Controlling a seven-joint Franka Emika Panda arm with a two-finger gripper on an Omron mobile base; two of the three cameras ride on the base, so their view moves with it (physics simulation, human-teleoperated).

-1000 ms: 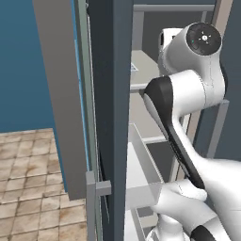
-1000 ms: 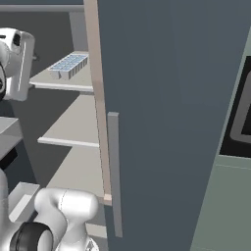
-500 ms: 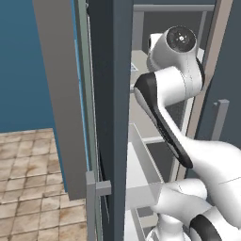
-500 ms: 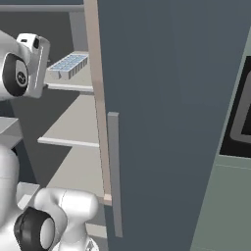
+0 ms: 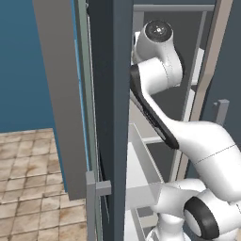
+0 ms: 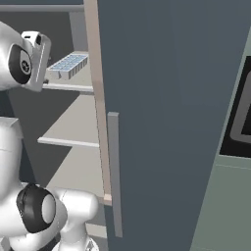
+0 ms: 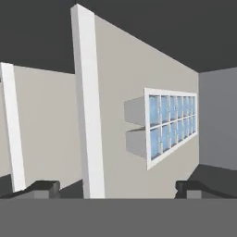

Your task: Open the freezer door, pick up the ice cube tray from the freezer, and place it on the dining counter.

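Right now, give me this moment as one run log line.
freezer door: open | ice cube tray: on shelf, untouched | gripper: open, facing tray

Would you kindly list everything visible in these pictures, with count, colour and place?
ice cube tray: one, pale grey with light blue cubes, on the upper shelf inside the freezer.
freezer: one, slate-grey with tan trim, open in front of the robot.
shelves: at least three seen, light grey, one above the other inside the freezer.
freezer door: one, slate-grey, swung open at the left, seen edge-on.
plain door: one, slate-grey with a long grey bar handle, shut, right of the opening.
floor tiles: tan and brown, lower left of the left base view.
wall: blue, behind the open door.
pincer: one, dark tips, open, aimed at the tray but not touching it.
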